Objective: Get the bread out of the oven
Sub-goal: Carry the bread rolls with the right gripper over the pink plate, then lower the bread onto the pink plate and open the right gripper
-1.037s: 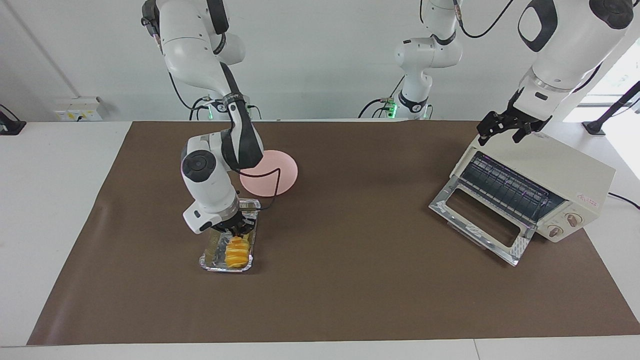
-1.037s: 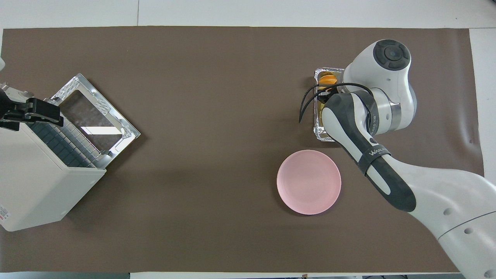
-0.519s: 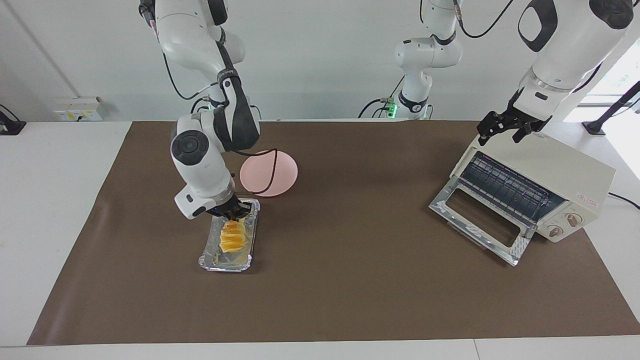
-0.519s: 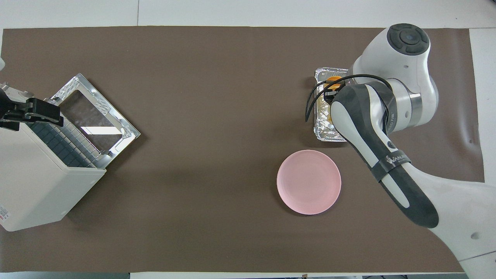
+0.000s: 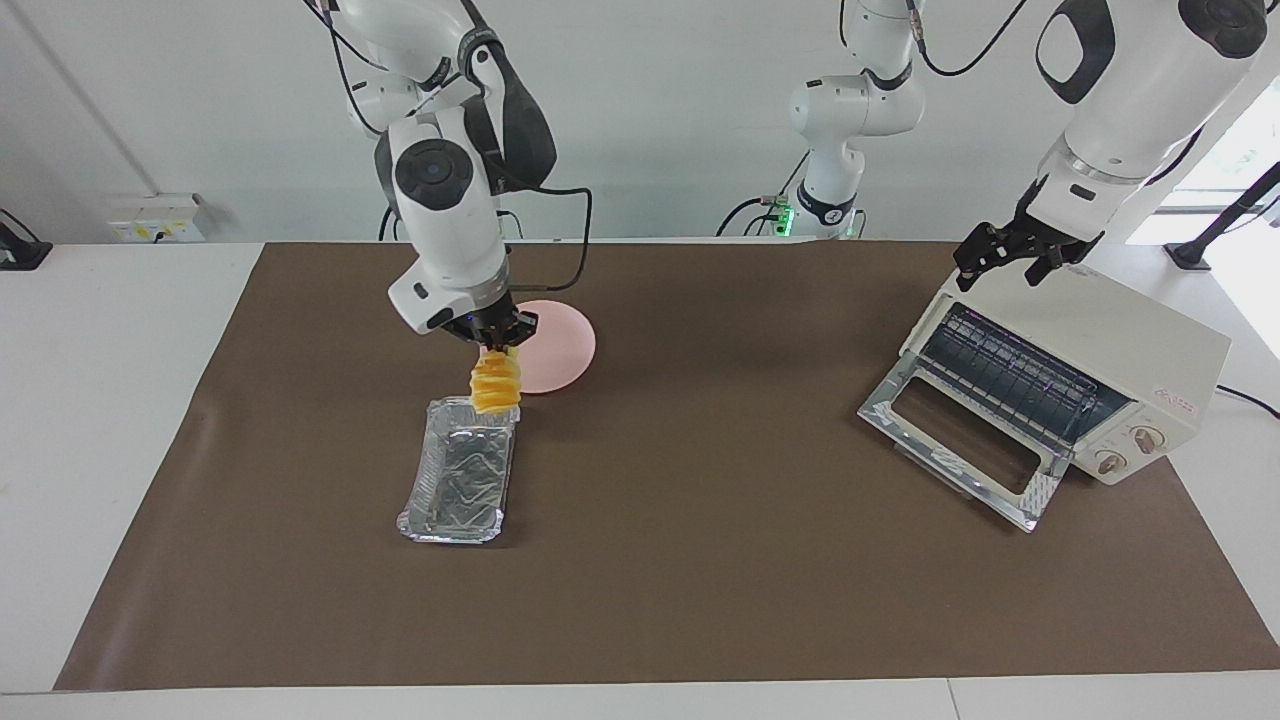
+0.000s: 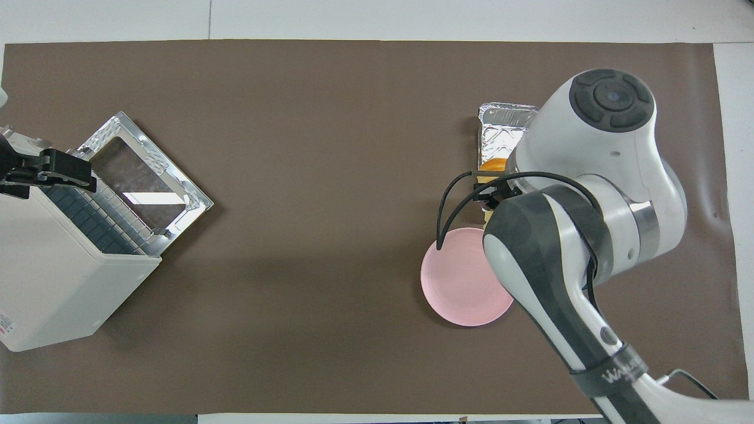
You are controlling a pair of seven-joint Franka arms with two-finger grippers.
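The bread (image 5: 496, 388) hangs from the right gripper (image 5: 497, 342), clamped around its middle, over the foil tray (image 5: 458, 490).

overhead: right arm (image 6: 565, 235) hides most of bread (image 6: 495, 165) | oven (image 6: 53, 277) cut at edge

White wall (image 5: 650, 100), brown mat (image 5: 700, 560) over a white table (image 5: 100, 400)

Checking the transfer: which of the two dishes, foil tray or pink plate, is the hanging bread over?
The foil tray: the bread hangs from the right gripper above its end nearer the robots, beside the pink plate.
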